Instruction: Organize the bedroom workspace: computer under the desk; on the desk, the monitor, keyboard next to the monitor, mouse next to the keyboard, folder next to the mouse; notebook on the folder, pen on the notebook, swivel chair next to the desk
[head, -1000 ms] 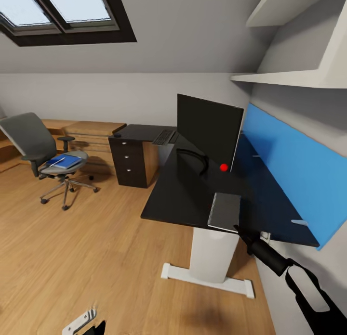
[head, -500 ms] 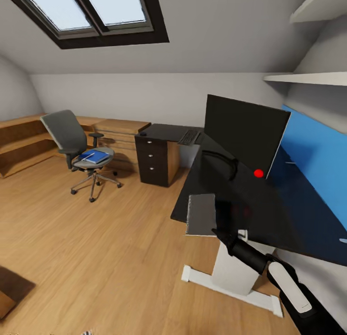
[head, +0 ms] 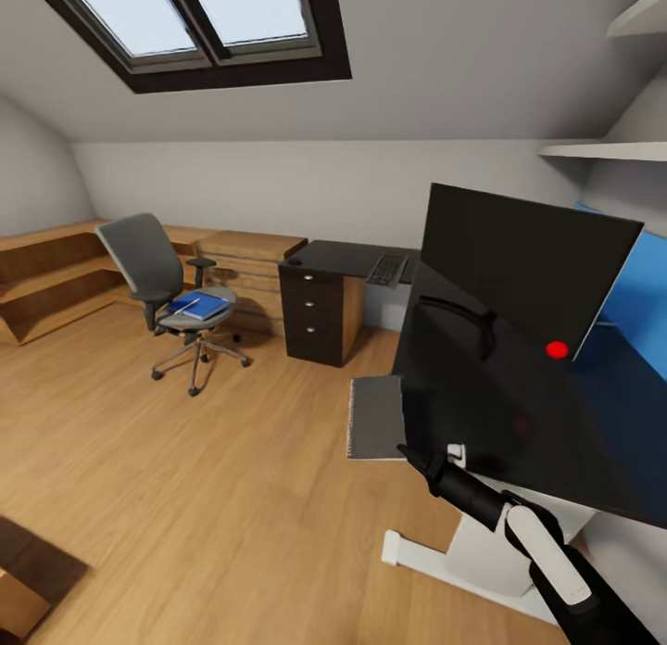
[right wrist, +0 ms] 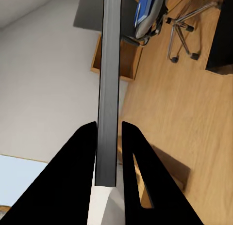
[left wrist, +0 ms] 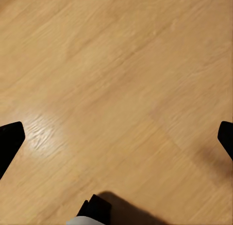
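- Right gripper point(right wrist: 108, 157): both fingers pinch the edge of a thin dark grey slab, taken to be the notebook point(head: 375, 416). In the head view the notebook is held flat in the air, just off the desk's near corner, over the wooden floor point(head: 185, 497).
- Left gripper point(left wrist: 116, 137): fingers spread wide, nothing between them, floor beneath.
- Desk point(head: 482, 395): the monitor point(head: 523, 265) stands on it. The keyboard point(head: 387, 270) lies on the far wing, well apart from the monitor's front; a small dark lump by the far corner may be the mouse, too small to confirm.
- Swivel chair point(head: 167, 279): well apart from the desk, with the blue folder point(head: 201, 304) on its seat and a thin pale stick on the folder, probably the pen.
- Judgement: the folder is not yet on the desk, so the notebook cannot be stacked yet.
- Risk 1: the grip is on one edge only; a fast swing could tilt or slip the notebook onto the floor.
- Risk 2: the notebook is level with the desk edge; a low approach could knock it against the rim.
- Risk 3: placing it close to the monitor stand could crowd the keyboard and mouse spots.
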{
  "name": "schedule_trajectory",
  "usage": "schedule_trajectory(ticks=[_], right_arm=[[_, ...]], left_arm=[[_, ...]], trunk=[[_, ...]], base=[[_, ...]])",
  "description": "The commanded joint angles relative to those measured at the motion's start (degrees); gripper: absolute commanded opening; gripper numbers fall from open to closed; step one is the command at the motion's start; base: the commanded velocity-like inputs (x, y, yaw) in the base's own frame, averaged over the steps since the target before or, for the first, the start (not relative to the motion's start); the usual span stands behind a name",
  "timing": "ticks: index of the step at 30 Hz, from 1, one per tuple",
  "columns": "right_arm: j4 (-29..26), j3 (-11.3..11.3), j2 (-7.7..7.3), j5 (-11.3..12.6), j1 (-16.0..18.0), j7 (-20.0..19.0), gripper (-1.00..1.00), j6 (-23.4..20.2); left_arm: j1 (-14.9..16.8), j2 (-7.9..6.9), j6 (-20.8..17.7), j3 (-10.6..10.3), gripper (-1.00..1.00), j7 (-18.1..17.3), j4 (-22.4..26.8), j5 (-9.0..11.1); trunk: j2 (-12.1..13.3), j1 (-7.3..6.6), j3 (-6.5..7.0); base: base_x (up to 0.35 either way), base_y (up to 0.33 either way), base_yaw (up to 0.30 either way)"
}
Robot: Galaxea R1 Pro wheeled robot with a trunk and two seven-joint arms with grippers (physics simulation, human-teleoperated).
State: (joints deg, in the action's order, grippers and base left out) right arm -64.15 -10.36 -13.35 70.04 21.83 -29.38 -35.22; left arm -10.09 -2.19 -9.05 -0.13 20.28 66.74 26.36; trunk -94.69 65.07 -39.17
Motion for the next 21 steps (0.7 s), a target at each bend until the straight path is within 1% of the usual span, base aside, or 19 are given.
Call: schedule_trajectory(ticks=[1,12,21], right_arm=[[0.0,-0.2,-0.01,0.7,0.1,-0.1,-1.00,-0.3],[0.0,-0.4,0.25,0.9,0.1,-1.6,-1.00,-0.4],[0.1,-0.3,0.25,1.0,0.1,-1.7,-1.00,-0.4]], left_arm=[[0.0,-0.02,-0.2,0.0,1.00,0.2,0.1,0.3],[0.0,0.03,0.0,-0.1,1.00,0.1,0.1,0.3],[0.0,0.05,0.0,-0.9,1.00,0.1,-0.3,0.3]], trunk=[[0.0,0.02,-0.04],[0.0,0.02,-0.04],[0.0,0.02,-0.04]], base=[[0.216,0.288,0.001],[0.217,0.288,0.000],[0.217,0.287,0.000]])
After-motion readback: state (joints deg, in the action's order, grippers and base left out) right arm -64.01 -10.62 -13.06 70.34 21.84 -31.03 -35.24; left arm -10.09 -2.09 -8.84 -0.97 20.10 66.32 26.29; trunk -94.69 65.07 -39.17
